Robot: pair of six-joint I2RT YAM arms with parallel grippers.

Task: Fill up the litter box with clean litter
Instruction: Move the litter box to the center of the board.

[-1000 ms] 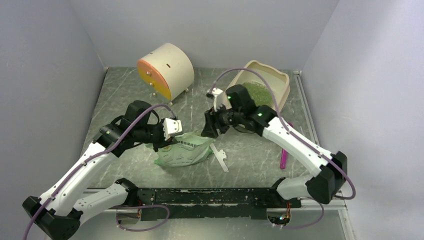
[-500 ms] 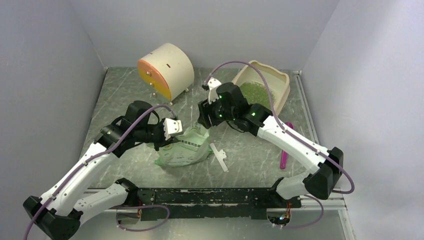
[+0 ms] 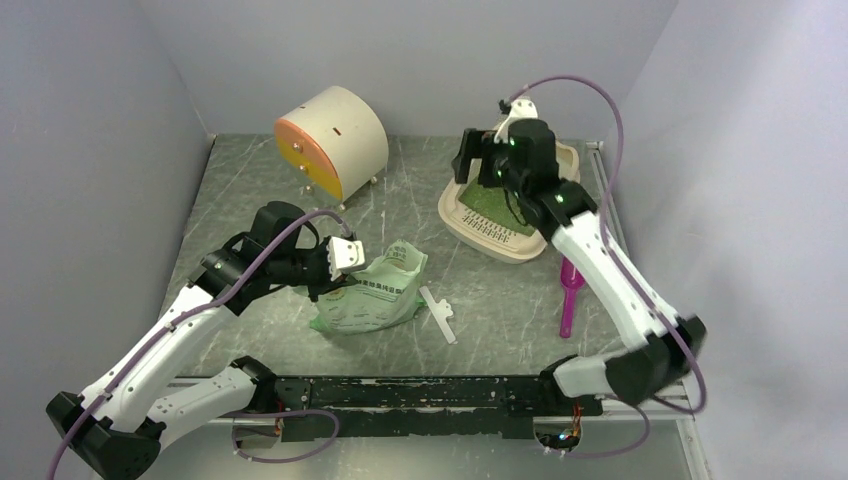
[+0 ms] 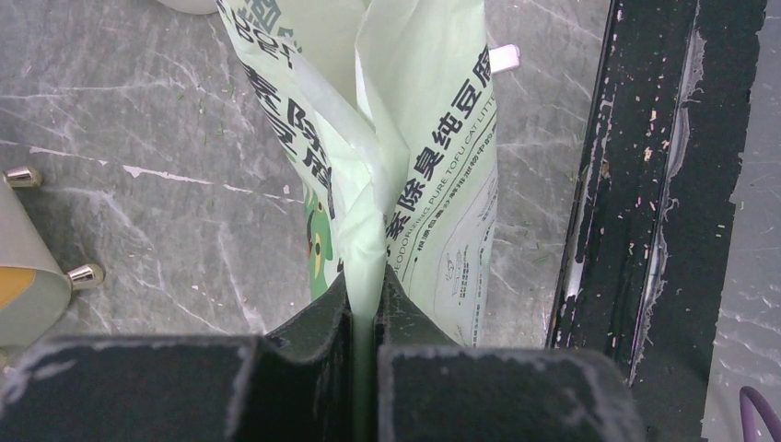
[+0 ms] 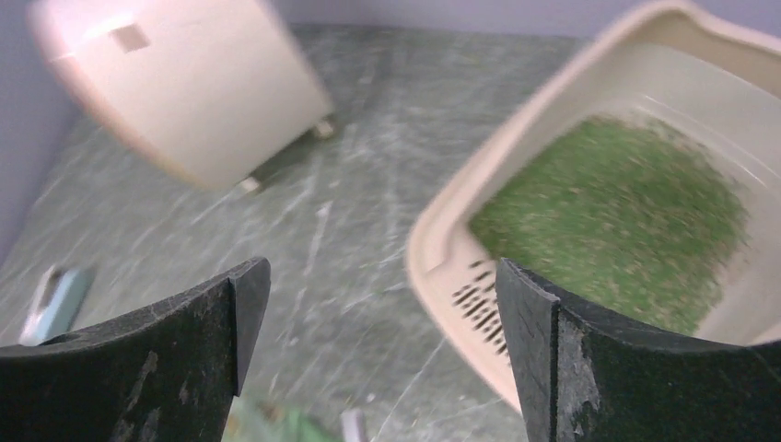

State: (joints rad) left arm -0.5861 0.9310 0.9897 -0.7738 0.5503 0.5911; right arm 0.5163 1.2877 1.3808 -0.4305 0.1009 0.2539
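The gray table point(image 3: 400, 190) is the biggest thing here. At its back left stands a round cream cabinet point(image 3: 335, 140) with an orange face.

The litter box point(image 3: 450, 212) sits flat at the back right of the table. It looks like hard, stiff plastic, so I think the raised rim is the best place to grab it. The right gripper point(image 5: 380, 295) hangs above the box with its jaws spread wide and nothing in them.

The green bag point(image 3: 370, 300) lies in the middle, near the front. It looks soft, floppy and slippery. The left gripper point(image 4: 365, 304) is squeezed tight on a fold of the bag. I think the fold is a good spot to hold, but the bag may sag.

A pink scoop point(image 3: 569, 295) lies right of the box, and a small white clip point(image 3: 437, 313) lies beside the bag.

The clean litter point(image 5: 617, 221) is a green bed of tiny grains inside the box. I think grains this loose can only be poured or scooped, and they spill easily.
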